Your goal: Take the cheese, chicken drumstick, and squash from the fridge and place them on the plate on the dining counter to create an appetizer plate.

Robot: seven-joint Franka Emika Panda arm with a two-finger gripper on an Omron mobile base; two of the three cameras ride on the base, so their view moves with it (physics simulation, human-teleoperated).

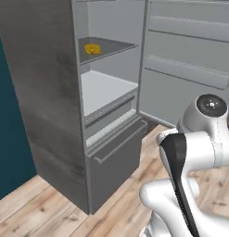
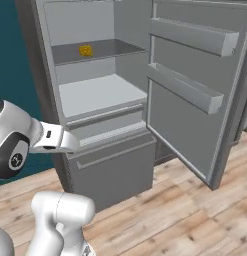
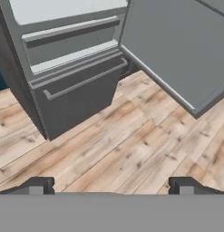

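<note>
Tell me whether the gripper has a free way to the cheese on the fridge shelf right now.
Probably yes. The fridge door stands wide open, and the cheese lies alone on an upper shelf with nothing in front. The gripper is open but points low at the floor, so it must rise first.

Even, flat light — soft, slightly pixelated rendering

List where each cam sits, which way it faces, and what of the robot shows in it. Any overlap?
Left base view: behind the arm's left, facing the open fridge; cheese on a shelf; white arm at lower right.
Right base view: behind the arm's right, facing the same fridge interior and door; arm at lower left.
Hand view: on the hand, angled down at the fridge's drawer and wood floor; open gripper fingertips at the bottom.
Shared: all three show fridge and door; both base views show the cheese.
</note>
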